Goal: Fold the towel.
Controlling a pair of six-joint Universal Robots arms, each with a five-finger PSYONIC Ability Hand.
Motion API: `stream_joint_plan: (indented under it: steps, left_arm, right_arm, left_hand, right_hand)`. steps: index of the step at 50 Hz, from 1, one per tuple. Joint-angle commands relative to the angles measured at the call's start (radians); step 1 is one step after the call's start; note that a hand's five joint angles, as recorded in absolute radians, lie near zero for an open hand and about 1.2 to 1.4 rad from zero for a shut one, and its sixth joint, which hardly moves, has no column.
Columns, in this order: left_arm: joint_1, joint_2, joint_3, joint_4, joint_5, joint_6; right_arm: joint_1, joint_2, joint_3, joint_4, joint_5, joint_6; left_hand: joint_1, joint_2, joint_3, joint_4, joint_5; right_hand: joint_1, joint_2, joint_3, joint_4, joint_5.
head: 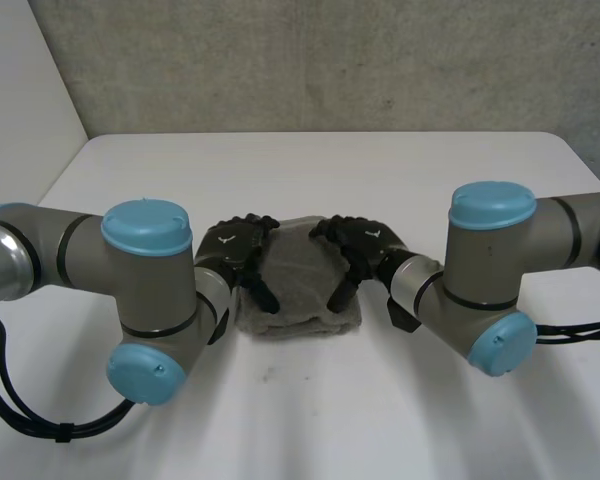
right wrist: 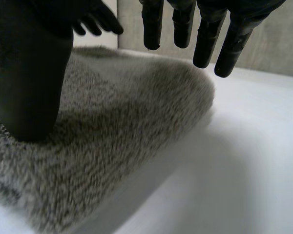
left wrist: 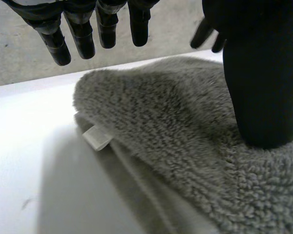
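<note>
Folded grey towel lay mid-table between the arms, the left hand and right hand open – fingers straight, thumbs resting on its left and right sides – where even, simultaneous downward pressure would best set the fold.

The towel is a heathered grey with lighter and darker flecks, and it's got a little white tag. The left hand and right hand are black with a small white logo on each. The arms are grey with light-blue caps, the table is white, and the wall is blotchy grey.
</note>
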Motion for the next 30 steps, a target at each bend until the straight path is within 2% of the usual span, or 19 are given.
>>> stream_joint_plan:
  steps: [1,4,6,7,9,10,12,15,17,23,30]
  left_arm:
    - [0.014,0.058,-0.005,-0.019,-0.001,0.037]
    - [0.014,0.144,-0.008,-0.039,0.000,0.034]
    - [0.014,0.190,-0.007,-0.050,0.000,0.030]
    - [0.014,0.191,-0.007,-0.050,0.000,0.030]
    - [0.015,0.302,0.004,-0.085,0.003,0.030]
    - [0.015,0.303,0.004,-0.085,0.003,0.030]
    - [0.024,0.413,0.018,-0.138,0.003,0.036]
    - [0.047,0.506,0.044,-0.214,0.000,0.039]
    - [0.066,0.543,0.064,-0.256,0.000,0.039]
    - [0.168,0.596,0.136,-0.433,0.005,0.037]
    - [0.195,0.593,0.167,-0.496,0.007,0.030]
  right_arm:
    - [0.009,-0.048,-0.004,0.011,0.012,-0.005]
    - [0.004,-0.093,0.005,0.009,0.013,-0.005]
    - [-0.011,-0.199,0.022,0.008,0.021,-0.005]
    - [-0.011,-0.200,0.022,0.008,0.021,-0.005]
    - [-0.047,-0.307,0.035,0.006,0.036,-0.002]
    - [-0.048,-0.307,0.036,0.006,0.036,-0.002]
    - [-0.094,-0.410,0.036,0.011,0.079,-0.001]
    - [-0.112,-0.455,0.029,0.020,0.108,-0.002]
    - [-0.147,-0.517,0.008,0.084,0.151,-0.016]
    - [-0.193,-0.544,-0.089,0.260,0.196,-0.106]
    - [-0.201,-0.560,-0.099,0.291,0.231,-0.125]
  left_hand:
    - [0.000,0.009,0.009,0.010,-0.031]
    - [0.000,0.009,0.009,0.010,-0.031]
    - [0.000,0.009,0.009,0.010,-0.031]
    - [0.000,0.009,0.009,0.010,-0.031]
    - [0.000,0.009,0.009,0.010,-0.031]
    - [0.000,0.009,0.009,0.010,-0.031]
    - [0.000,0.009,0.009,0.010,-0.031]
    - [0.003,0.013,0.013,0.014,-0.028]
    - [0.003,0.013,0.013,0.014,-0.028]
    - [0.000,0.009,0.009,0.010,-0.031]
    - [0.000,0.009,0.009,0.010,-0.031]
  right_hand:
    - [-0.060,-0.077,-0.072,-0.089,-0.061]
    - [-0.060,-0.077,-0.072,-0.089,-0.061]
    - [-0.060,-0.077,-0.072,-0.089,-0.061]
    - [-0.060,-0.077,-0.072,-0.089,-0.061]
    - [-0.060,-0.077,-0.072,-0.089,-0.061]
    - [-0.060,-0.077,-0.072,-0.089,-0.061]
    - [-0.060,-0.077,-0.072,-0.089,-0.061]
    - [-0.060,-0.077,-0.072,-0.089,-0.061]
    - [-0.060,-0.077,-0.072,-0.089,-0.061]
    - [-0.060,-0.077,-0.072,-0.089,-0.061]
    - [-0.060,-0.077,-0.072,-0.089,-0.061]
